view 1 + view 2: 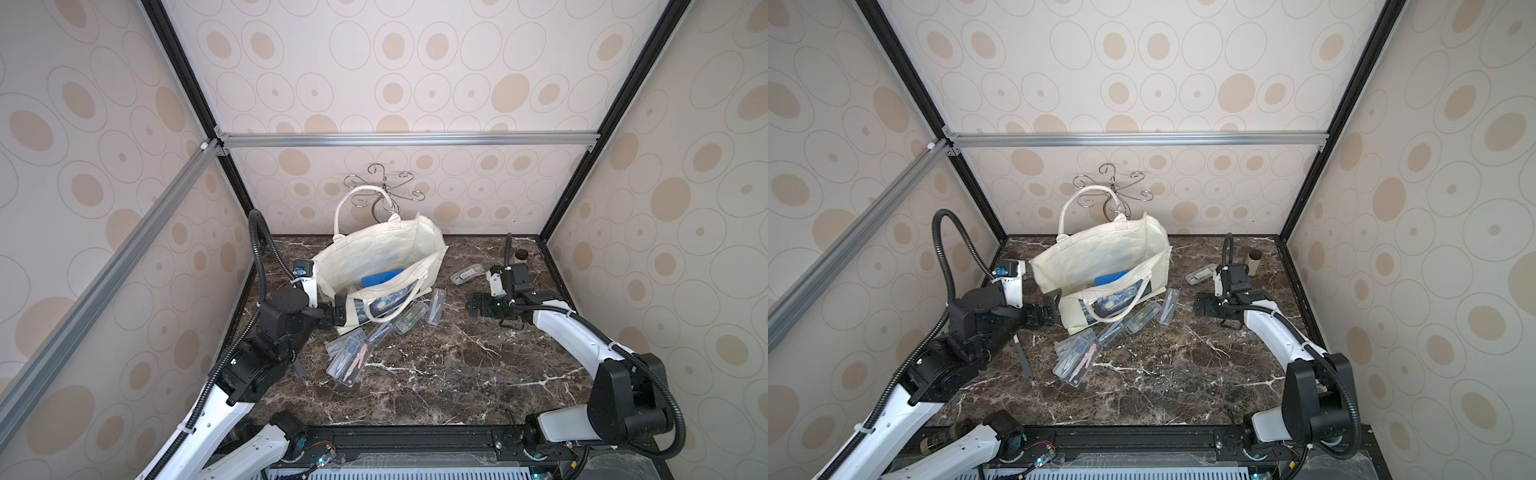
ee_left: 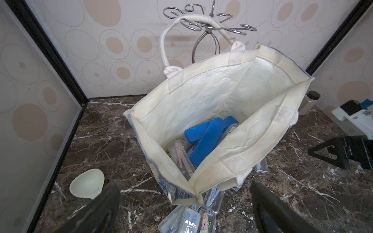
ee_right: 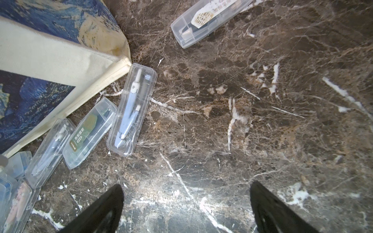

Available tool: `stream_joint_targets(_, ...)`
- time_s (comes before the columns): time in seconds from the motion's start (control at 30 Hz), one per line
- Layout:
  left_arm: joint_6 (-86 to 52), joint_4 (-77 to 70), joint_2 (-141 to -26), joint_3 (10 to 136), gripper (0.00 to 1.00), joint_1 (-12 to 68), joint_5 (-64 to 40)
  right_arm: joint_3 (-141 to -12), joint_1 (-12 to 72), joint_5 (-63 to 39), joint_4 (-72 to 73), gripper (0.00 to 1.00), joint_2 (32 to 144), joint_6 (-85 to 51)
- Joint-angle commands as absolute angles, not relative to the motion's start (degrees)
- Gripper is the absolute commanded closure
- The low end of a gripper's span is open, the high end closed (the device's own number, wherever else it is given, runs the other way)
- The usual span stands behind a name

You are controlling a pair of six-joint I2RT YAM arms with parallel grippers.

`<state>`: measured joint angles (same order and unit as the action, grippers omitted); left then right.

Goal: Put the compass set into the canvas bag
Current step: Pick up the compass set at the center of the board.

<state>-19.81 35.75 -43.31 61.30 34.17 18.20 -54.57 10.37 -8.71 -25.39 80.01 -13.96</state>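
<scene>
The dark brown marble tabletop (image 1: 457,374) carried the cream canvas bag with a blue starry-night print (image 1: 374,253), standing open left of centre. The left gripper (image 1: 340,309) hovered at the bag's near left corner, jaws spread wide and empty. The right gripper (image 1: 473,306), equally spread and empty, hung over bare marble right of the bag. Clear plastic compass-set cases (image 1: 347,359) lay scattered along the bag's near side, one holding a pale blue compass (image 3: 129,109) just beside its near right corner. Inside the bag lay blue cases (image 2: 205,139) and a clear case with a pink compass (image 2: 181,159).
</scene>
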Motion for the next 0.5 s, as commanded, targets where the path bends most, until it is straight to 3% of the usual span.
stream_joint_targets(0.0,-26.2,39.2,-38.0,60.0,0.0,34.1,19.4,-50.8,10.8,-14.1,-21.4,0.02,74.4,-13.4)
stream_joint_targets(0.3,-35.5,32.4,-35.7,50.3,0.0,34.1,19.6,-40.9,26.5,-12.2,-13.3,0.07,57.8,-4.4)
stream_joint_targets(0.47,-38.5,28.6,-36.5,45.3,0.0,34.0,19.2,-39.0,36.0,-13.1,-11.0,0.12,54.5,3.2)
